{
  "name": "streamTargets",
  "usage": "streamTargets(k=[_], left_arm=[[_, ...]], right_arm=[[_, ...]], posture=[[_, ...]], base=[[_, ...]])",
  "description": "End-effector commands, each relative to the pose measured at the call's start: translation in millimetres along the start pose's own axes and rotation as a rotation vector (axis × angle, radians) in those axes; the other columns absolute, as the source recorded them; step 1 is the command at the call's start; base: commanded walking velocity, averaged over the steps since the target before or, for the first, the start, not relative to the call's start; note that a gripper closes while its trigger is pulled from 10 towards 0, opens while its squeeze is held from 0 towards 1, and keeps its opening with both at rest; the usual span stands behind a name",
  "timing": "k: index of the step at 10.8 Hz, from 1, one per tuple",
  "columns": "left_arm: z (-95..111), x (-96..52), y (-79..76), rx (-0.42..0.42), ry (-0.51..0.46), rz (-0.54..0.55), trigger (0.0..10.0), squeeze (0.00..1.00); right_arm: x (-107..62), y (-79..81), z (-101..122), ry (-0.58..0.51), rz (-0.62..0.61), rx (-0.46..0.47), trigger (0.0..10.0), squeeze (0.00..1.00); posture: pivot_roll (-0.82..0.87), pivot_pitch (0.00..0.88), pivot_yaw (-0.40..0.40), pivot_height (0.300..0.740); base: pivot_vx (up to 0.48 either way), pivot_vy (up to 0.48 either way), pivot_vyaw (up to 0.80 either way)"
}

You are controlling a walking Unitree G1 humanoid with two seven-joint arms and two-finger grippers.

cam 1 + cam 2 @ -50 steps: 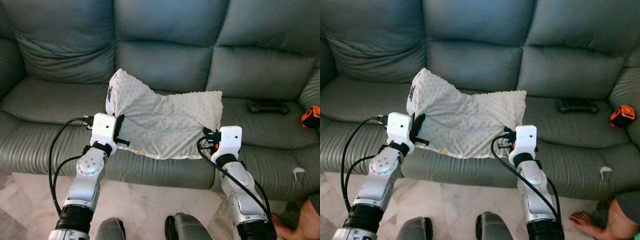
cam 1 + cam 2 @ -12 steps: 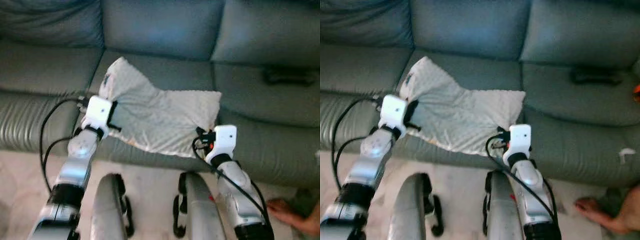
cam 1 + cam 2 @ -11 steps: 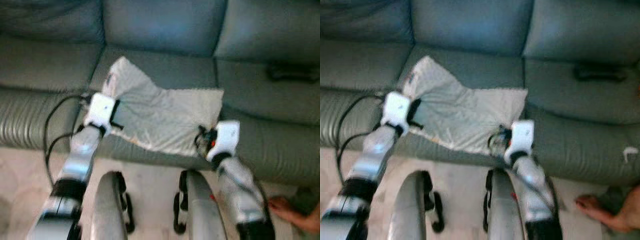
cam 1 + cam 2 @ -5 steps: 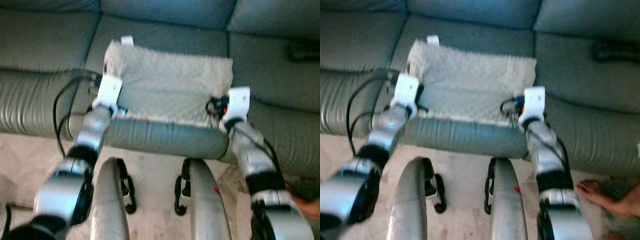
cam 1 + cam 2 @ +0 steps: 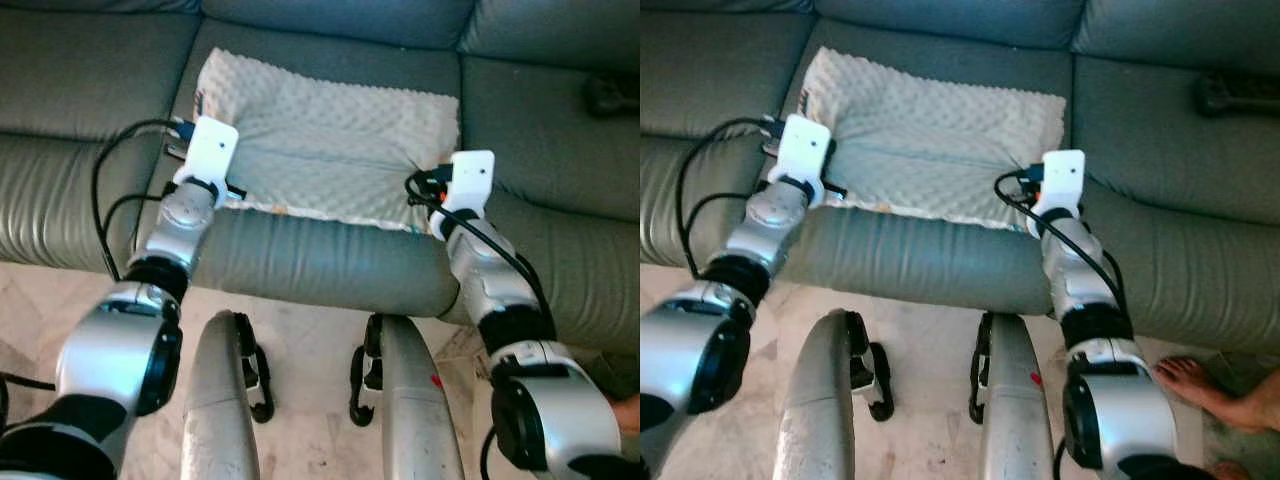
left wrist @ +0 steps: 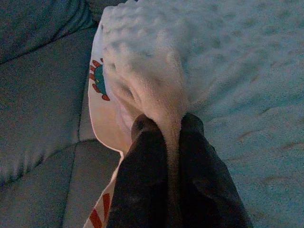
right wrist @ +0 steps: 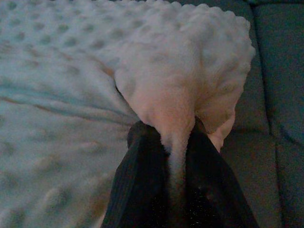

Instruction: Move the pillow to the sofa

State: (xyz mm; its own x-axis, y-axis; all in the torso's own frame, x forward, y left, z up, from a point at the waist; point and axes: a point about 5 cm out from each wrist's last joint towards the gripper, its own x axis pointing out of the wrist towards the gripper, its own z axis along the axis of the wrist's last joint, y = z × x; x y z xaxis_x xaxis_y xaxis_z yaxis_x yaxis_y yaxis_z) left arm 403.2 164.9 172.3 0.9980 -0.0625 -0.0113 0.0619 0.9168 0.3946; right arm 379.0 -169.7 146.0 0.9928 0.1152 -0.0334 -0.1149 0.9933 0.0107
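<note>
The left gripper [image 6: 172,142] has its two black fingers squeezed tight on a fold of the pillow [image 5: 330,135], at the pillow's left end. The right gripper [image 7: 168,142] is closed the same way on a bunched-up bit at the pillow's right end. So both arms hold the pillow, one at each end. The pillow is white and bumpy, with a small coloured print near its left edge. It lies flat on the middle seat of the sofa [image 5: 90,90], with its near edge close to the front of the seat. A dark thing [image 5: 1240,92] rests on the seat well to the right of the pillow. A person's foot [image 5: 1205,385] is on the floor to the right, in front of the sofa. The pillow looks like it is already where it should be, so the step now seems to be letting go. To do that well, both grippers should open together and slide straight back, so the fingers do not drag the pillow off the seat.
</note>
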Motion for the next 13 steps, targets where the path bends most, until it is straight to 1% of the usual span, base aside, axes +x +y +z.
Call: streamTargets(k=[1,2,3,5,7,9,10,11,13], left_arm=[[-22.4,-8.4,36.7,-0.004,0.079,0.142,10.0,0.00],[-22.2,-8.4,33.6,-0.008,0.067,0.111,10.0,1.00],[-23.4,-8.6,29.4,-0.016,0.064,0.092,10.0,1.00],[-21.5,-7.5,23.2,-0.008,0.055,0.067,10.0,1.00],[-17.4,-5.8,21.6,0.016,0.044,0.059,10.0,1.00],[-11.6,-3.9,21.2,0.039,0.023,0.054,10.0,1.00],[-9.6,-3.5,21.9,0.034,0.012,0.066,10.0,1.00],[-5.9,-2.8,22.5,0.022,-0.010,0.085,10.0,1.00],[-1.3,-3.2,24.9,0.006,-0.055,0.095,10.0,1.00]], right_arm=[[-11.6,-32.8,-15.9,0.041,-0.162,0.049,10.0,0.00],[-11.2,-30.4,-16.3,0.030,-0.156,0.055,10.0,1.00],[-10.8,-31.5,-15.7,0.017,-0.161,0.053,10.0,1.00],[-9.6,-34.6,-12.5,0.005,-0.167,0.050,10.0,1.00],[-7.0,-33.1,-8.3,-0.011,-0.167,0.049,10.0,1.00],[-3.2,-28.6,-2.4,-0.038,-0.157,0.064,10.0,1.00],[-2.3,-24.7,-1.9,-0.047,-0.147,0.084,10.0,1.00],[-1.9,-18.5,-4.0,-0.049,-0.132,0.087,10.0,1.00],[-1.4,-11.9,-6.9,-0.046,-0.124,0.099,10.0,1.00]], posture=[[-0.09,0.425,-0.006,0.616],[-0.09,0.418,-0.012,0.616],[-0.10,0.414,-0.013,0.616],[-0.10,0.405,-0.014,0.616],[-0.11,0.398,-0.021,0.616],[-0.11,0.379,-0.026,0.616],[-0.12,0.377,-0.026,0.616],[-0.12,0.367,-0.030,0.616],[-0.11,0.369,-0.030,0.616]], base=[[0.000,0.000,0.00],[0.000,0.000,0.00],[0.000,0.000,0.00],[0.000,0.000,0.00],[0.000,0.000,0.00],[0.000,0.000,0.00],[0.000,0.000,0.00],[0.000,0.000,0.00],[0.000,0.000,0.00]])
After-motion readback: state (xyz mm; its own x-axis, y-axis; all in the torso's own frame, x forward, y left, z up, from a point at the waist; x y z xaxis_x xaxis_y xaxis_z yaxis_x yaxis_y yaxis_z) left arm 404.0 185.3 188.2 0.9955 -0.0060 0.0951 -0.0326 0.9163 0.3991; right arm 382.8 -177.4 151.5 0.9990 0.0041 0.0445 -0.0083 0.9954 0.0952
